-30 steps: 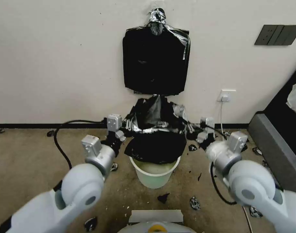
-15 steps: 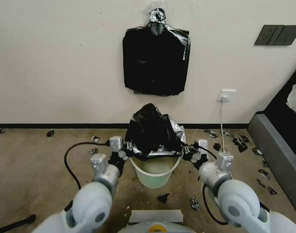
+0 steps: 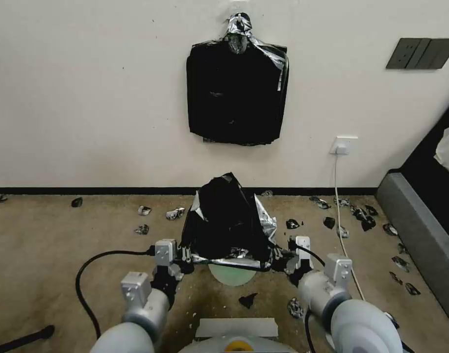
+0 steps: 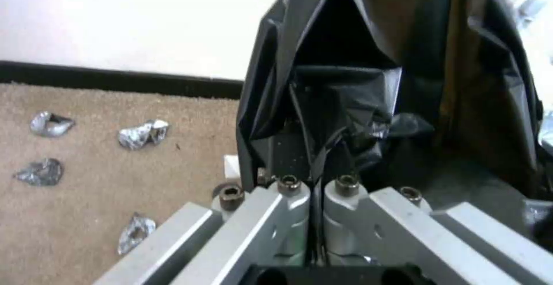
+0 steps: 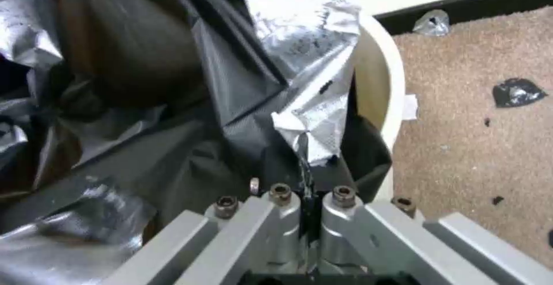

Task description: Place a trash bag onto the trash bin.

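A glossy black trash bag [image 3: 228, 220] stands puffed up like a tent over the cream-white trash bin [image 3: 232, 276], of which a low slice of wall shows below the bag's stretched hem. My left gripper [image 3: 184, 255] is shut on the bag's left edge, and my right gripper [image 3: 279, 256] is shut on its right edge. In the left wrist view the film [image 4: 345, 103] runs between the pressed fingers [image 4: 293, 216]. In the right wrist view the bag [image 5: 173, 103] lies over the bin's rim [image 5: 392, 86], pinched by that gripper [image 5: 311, 198].
A flat bundle of black bags [image 3: 236, 93] hangs on the wall behind. Small black scraps [image 3: 247, 299] litter the carpet around the bin. A wall socket [image 3: 343, 145] with a white cord is at the right, near a dark grey furniture edge [image 3: 420, 235].
Both grippers have come down and toward me with the bag's edges. The bag has dropped over the bin, so much less of the bin shows.
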You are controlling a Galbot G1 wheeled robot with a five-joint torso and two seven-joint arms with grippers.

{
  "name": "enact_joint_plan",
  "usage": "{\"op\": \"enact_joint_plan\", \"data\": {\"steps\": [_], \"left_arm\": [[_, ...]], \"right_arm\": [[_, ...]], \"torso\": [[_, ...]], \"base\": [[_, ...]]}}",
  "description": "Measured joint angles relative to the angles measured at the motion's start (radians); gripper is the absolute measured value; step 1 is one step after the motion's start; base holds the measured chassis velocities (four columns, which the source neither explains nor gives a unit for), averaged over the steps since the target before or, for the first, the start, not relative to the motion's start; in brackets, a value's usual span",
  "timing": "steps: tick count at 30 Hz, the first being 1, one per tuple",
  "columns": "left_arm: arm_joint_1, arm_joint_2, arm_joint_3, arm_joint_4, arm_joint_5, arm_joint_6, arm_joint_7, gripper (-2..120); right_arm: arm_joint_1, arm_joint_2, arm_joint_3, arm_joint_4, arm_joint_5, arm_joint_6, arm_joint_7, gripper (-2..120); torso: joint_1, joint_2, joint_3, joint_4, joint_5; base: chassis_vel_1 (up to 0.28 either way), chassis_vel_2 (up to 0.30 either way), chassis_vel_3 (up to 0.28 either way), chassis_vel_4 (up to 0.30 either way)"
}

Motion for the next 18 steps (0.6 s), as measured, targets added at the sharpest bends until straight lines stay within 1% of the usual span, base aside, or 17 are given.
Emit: {"op": "enact_joint_plan", "data": {"steps": [1,2,5,6,8,9,10,13,18], "left_arm": [[-0.027,-0.005,0.007,0.017,-0.012,0.003,-0.005,0],[-0.027,-0.005,0.007,0.017,-0.012,0.003,-0.005,0],[-0.116,-0.032,0.032,0.072,-0.060,0.028,-0.031,0],[-0.116,-0.032,0.032,0.072,-0.060,0.028,-0.031,0],[-0.142,-0.035,0.045,0.091,-0.088,0.054,-0.050,0],[-0.139,-0.030,0.048,0.093,-0.094,0.065,-0.055,0],[-0.139,-0.030,0.048,0.093,-0.094,0.065,-0.055,0],[-0.099,-0.014,0.047,0.081,-0.098,0.090,-0.056,0],[-0.080,-0.013,0.048,0.072,-0.097,0.103,-0.063,0]], "right_arm": [[0.021,0.009,-0.003,-0.018,0.010,0.000,0.014,0],[0.021,0.009,-0.003,-0.018,0.010,0.000,0.014,0],[0.097,0.030,-0.013,-0.078,0.056,-0.010,0.071,0],[0.097,0.030,-0.013,-0.078,0.056,-0.010,0.071,0],[0.128,0.030,-0.017,-0.095,0.086,-0.035,0.128,0],[0.134,0.025,-0.018,-0.098,0.101,-0.052,0.155,0],[0.134,0.025,-0.018,-0.098,0.101,-0.052,0.155,0],[0.126,0.012,-0.021,-0.098,0.116,-0.101,0.200,0],[0.123,0.020,-0.032,-0.103,0.124,-0.135,0.235,0]], "torso": [[0.000,0.000,0.000,0.0001,0.0000],[0.000,0.000,0.000,0.0001,0.0000],[0.000,0.000,0.000,0.0000,0.0000],[0.000,0.000,0.000,0.0000,0.0000],[0.000,0.000,0.000,0.0000,0.0000],[0.000,0.000,0.000,0.0000,-0.0001],[0.000,0.000,0.000,0.0000,-0.0001],[0.000,0.000,0.000,0.0000,0.0000],[0.000,0.000,0.000,0.0000,0.0000]], "base": [[0.000,0.000,0.000,0.000],[0.000,0.000,0.000,0.000],[0.000,0.000,0.000,0.000],[0.000,0.000,0.000,0.000],[0.000,0.000,0.000,0.000],[0.000,0.000,0.000,0.000],[0.000,0.000,0.000,0.000],[0.000,0.000,0.000,0.000],[0.000,0.000,0.000,0.000]]}}
